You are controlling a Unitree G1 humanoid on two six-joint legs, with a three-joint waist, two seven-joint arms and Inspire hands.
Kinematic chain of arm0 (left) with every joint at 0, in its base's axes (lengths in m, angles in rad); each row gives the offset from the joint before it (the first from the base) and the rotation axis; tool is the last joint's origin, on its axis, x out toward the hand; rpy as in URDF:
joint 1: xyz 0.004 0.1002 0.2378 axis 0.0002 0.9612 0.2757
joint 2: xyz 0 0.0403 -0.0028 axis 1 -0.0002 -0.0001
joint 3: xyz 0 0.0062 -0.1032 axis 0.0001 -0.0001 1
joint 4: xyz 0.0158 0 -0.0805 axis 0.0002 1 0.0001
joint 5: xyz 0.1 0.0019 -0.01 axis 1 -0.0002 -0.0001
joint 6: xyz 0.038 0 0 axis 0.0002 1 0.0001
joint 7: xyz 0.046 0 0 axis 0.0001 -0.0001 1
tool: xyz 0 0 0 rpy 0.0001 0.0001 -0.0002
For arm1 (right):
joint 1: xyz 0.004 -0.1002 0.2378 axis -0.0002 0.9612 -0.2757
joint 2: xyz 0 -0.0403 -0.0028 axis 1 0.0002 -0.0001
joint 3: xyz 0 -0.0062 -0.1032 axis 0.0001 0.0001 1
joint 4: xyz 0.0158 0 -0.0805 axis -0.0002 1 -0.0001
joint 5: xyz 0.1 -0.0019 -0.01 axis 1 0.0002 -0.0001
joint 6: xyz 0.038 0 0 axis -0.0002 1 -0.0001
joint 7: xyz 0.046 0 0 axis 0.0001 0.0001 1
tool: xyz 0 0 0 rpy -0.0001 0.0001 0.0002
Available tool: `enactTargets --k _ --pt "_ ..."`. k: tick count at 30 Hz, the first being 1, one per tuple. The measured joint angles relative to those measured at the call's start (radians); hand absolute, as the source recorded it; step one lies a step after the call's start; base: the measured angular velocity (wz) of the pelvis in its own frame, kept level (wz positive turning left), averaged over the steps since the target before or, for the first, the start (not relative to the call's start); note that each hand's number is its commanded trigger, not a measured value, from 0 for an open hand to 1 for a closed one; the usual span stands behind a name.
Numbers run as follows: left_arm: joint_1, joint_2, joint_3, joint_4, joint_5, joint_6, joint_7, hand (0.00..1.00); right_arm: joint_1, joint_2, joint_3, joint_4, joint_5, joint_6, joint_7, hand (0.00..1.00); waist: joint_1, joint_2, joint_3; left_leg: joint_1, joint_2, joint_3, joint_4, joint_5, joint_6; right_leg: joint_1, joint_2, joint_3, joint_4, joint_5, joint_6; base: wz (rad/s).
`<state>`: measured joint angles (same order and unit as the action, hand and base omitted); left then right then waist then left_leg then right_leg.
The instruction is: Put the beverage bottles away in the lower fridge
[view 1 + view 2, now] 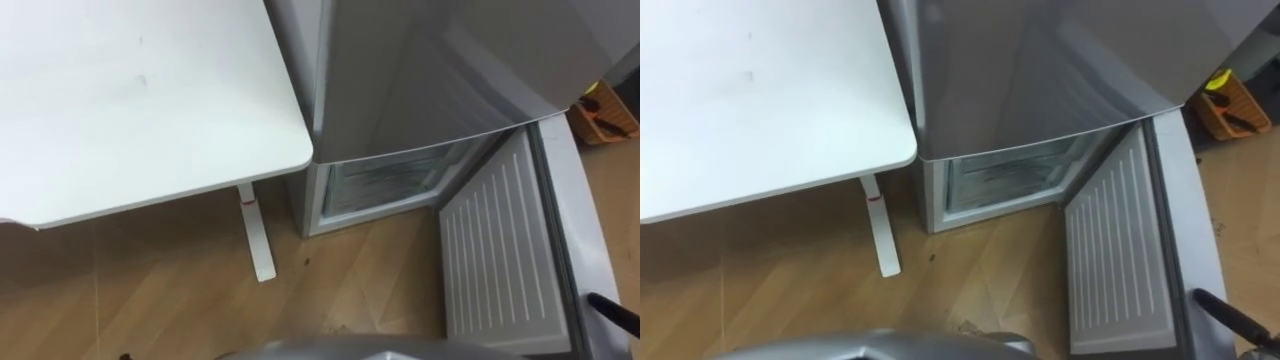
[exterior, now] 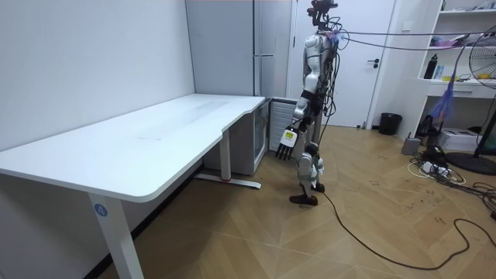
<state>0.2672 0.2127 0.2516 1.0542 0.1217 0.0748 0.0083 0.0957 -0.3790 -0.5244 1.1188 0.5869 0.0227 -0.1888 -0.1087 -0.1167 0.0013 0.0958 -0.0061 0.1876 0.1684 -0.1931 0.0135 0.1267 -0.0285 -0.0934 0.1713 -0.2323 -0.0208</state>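
Open at centre frame: lower compartment (image 1: pixel 385 185) of the tall grey fridge (image 1: pixel 420 70), pale and frosted inside, contents not to be made out. Swung out towards the lower right, its white ribbed door (image 1: pixel 500 250). Upper left, flat white counter (image 1: pixel 130 100), corner just beside the fridge. Below it, a white leg (image 1: pixel 257 235) with a small red mark (image 1: pixel 246 200), unreadable. Upper right corner, orange box (image 1: pixel 608 115) on the wooden floor (image 1: pixel 150 290). In the room view, a blue round sticker (image 2: pixel 100 208) on the near counter leg, print too small to read. Standing before the fridge; left hand (image 2: pixel 284 147) hanging released, holding nothing. At the lower right edge, right hand (image 1: pixel 1230 318) as a dark tip; released.
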Motion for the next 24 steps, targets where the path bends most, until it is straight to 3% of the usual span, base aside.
enactTargets --k 8,12,16,24 --pt "-0.018 -0.003 -0.002 -0.002 0.009 0.005 0.001 0.00 0.002 0.028 0.008 -0.097 0.043 0.001 -0.006 0.00 0.007 0.012 -0.0048 -0.005 -0.001 0.003 -0.002 0.000 0.000 -0.012 0.005 0.008 0.001 0.001 0.000 -0.04" --pt "-0.029 -0.004 -0.021 -0.002 0.001 0.006 0.008 0.00 0.006 0.037 0.071 -0.169 0.039 -0.001 0.009 0.00 0.007 0.016 -0.0031 -0.004 -0.002 0.005 -0.002 0.000 0.000 -0.011 0.005 0.011 0.000 0.002 0.001 -0.02" --pt "-0.040 -0.012 -0.054 -0.001 0.002 0.006 0.002 0.00 0.008 0.059 0.112 -0.247 0.101 0.000 0.021 0.00 0.010 0.028 -0.0094 -0.005 0.000 0.016 -0.003 0.000 0.000 -0.015 0.003 0.019 0.000 0.002 0.001 -0.06" --pt "-0.036 -0.020 -0.081 -0.003 0.011 0.006 0.005 0.00 0.009 0.098 0.198 -0.302 0.250 -0.001 0.151 0.00 0.025 0.042 -0.0046 -0.001 0.002 0.018 -0.002 0.000 0.000 -0.015 0.004 0.030 0.000 0.004 -0.001 -0.04"
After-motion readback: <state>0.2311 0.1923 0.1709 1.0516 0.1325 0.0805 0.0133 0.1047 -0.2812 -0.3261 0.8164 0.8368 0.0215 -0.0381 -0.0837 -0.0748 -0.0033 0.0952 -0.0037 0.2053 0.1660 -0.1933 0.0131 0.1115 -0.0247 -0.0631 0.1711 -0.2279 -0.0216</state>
